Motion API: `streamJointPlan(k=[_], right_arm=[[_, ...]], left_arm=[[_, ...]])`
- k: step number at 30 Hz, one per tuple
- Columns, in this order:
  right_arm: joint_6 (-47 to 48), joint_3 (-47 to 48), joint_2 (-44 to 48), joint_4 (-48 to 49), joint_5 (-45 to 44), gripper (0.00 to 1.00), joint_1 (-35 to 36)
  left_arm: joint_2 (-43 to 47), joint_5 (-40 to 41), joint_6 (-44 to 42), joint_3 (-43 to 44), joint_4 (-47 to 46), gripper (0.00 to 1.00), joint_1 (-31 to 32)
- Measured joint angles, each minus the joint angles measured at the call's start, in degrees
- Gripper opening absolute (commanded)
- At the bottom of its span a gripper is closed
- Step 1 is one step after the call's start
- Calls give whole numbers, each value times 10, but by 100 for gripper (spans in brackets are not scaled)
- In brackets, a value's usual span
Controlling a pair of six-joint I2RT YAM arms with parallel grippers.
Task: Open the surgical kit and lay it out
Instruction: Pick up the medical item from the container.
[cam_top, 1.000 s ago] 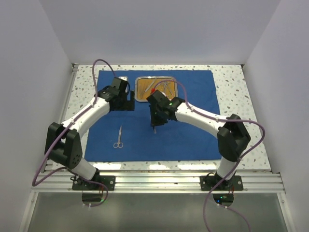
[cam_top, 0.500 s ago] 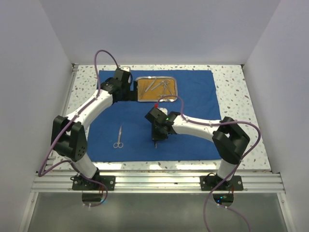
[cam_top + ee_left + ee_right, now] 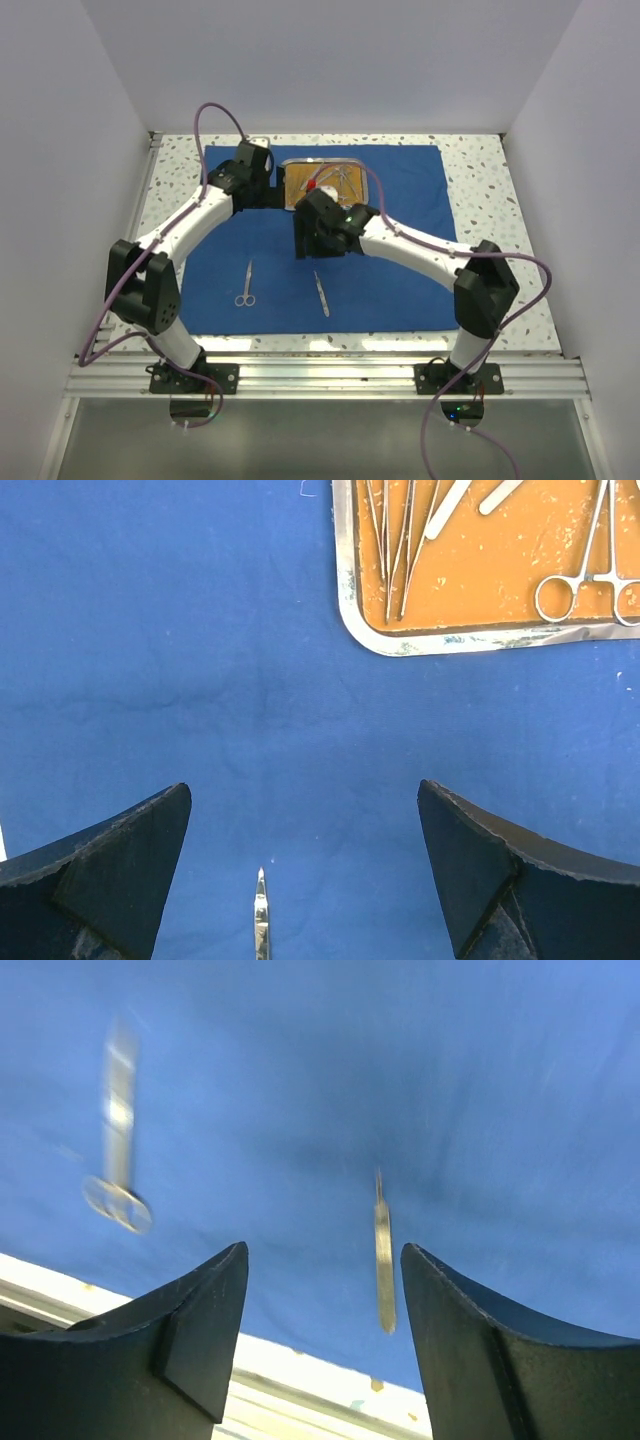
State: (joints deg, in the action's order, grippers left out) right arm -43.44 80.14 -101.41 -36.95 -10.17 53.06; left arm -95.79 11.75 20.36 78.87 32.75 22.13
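1. The right gripper (image 3: 322, 1252) is hanging spread and empty over the blue cloth wrap (image 3: 400, 280). The scalpel is lying flat at its 6 o'clock, clear of both fingers.
2. The left gripper (image 3: 303, 795) is also standing wide with nothing in it, hovering at 9 o'clock of the tray (image 3: 450, 640).
3. The scissors (image 3: 246, 284) are lying at 9 o'clock of the scalpel, well apart from it, on the cloth's near half.
4. Slim polished tools, among them the ring-handled forceps (image 3: 597, 575), are crossing inside the tray. Pinching one is likely risking a slip or dragging its neighbour out.
5. The cloth is looking soft and faintly creased, so a low fingertip could be snagging it and shifting the tools already laid out.
6. The tray's raised steel rim and rounded corners are enclosing a speckled orange-brown floor. That rim may be blocking a flat approach.
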Motion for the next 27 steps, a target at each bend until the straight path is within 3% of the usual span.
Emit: streamJointPlan(k=[6,11,19,27], right_arm=[[59,125,-17,-11,-5,53,-124],[122,236,-121,-26,-12,49,-225],[204,435,-330,-80,-14,49,-252],[232,557,-422,-93,-24,49,-285]], left_arm=[[38,1,0,-22,3,99,0],[93,4,0,-57,12,99,0],[126,7,7,-89,33,99,0],[128,19,16,-91,64,100,0]])
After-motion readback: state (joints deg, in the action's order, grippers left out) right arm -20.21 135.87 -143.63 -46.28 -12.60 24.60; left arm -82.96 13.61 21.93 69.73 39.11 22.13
